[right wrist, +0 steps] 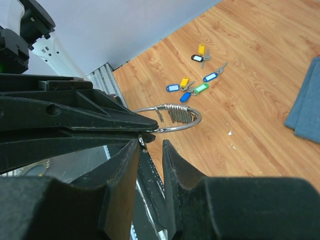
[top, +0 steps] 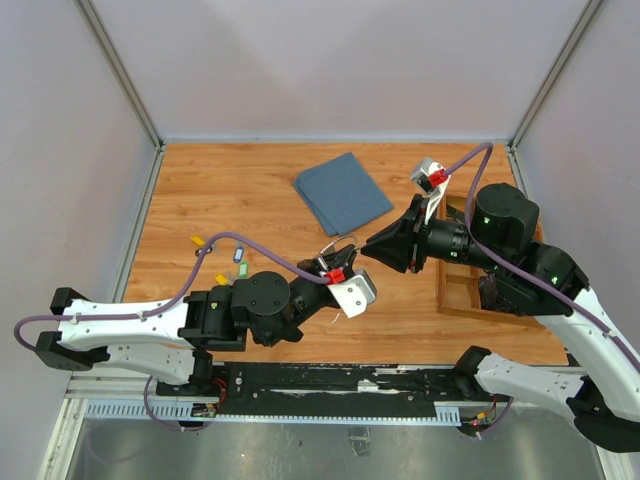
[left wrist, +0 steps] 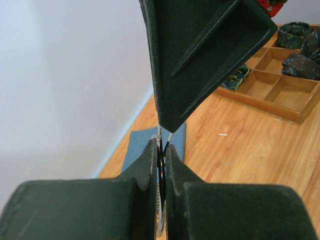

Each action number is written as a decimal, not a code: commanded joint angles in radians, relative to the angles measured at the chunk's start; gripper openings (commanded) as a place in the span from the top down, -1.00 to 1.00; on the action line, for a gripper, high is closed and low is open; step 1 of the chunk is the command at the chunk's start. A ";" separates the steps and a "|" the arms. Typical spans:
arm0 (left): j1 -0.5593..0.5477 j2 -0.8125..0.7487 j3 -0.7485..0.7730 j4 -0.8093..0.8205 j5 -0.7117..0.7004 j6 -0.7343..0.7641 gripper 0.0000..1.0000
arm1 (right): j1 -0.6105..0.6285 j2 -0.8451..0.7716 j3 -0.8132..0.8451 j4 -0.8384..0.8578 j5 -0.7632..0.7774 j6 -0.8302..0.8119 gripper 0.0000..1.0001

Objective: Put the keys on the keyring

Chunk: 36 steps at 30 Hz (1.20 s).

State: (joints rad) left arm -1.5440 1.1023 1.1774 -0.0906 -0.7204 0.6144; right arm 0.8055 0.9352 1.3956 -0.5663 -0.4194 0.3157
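My left gripper (top: 345,262) is shut edge-on on the keyring (right wrist: 178,128), a thin silver wire ring with a short coiled chain bit. In the left wrist view the wire (left wrist: 160,230) shows between the closed fingers (left wrist: 150,165). My right gripper (top: 370,250) faces it tip to tip. Its jaws stand slightly apart right at the ring (right wrist: 152,145), with bare wood showing in the gap. The keys (top: 238,255) lie loose on the table at the left, with yellow, green, blue and dark tags. They also show in the right wrist view (right wrist: 187,89).
A folded blue cloth (top: 343,190) lies at the back middle. A wooden compartment tray (top: 455,295) with rolled dark fabrics (left wrist: 300,62) stands at the right under the right arm. The metal rail (top: 330,385) runs along the near edge.
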 commanded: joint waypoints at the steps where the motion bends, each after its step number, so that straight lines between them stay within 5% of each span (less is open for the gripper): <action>1: 0.005 -0.019 -0.001 0.051 0.001 0.008 0.99 | 0.011 -0.004 0.018 0.002 -0.025 0.016 0.51; 17: 0.004 -0.026 -0.002 0.053 0.013 -0.002 0.99 | 0.011 -0.004 -0.032 0.086 -0.092 0.003 0.77; 22: 0.004 -0.030 -0.003 0.052 0.013 -0.005 0.98 | 0.011 0.008 -0.021 0.085 -0.123 -0.011 0.99; 29: 0.004 -0.048 -0.023 0.081 0.021 -0.010 0.59 | 0.011 0.023 0.003 0.087 -0.161 0.001 0.99; 36: 0.004 -0.050 -0.029 0.092 0.018 -0.005 0.54 | 0.012 0.024 0.002 0.100 -0.177 0.016 0.99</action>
State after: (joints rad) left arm -1.5440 1.0721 1.1530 -0.0662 -0.7048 0.6056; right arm 0.8055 0.9638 1.3773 -0.4980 -0.5571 0.3138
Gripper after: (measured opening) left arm 0.226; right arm 0.020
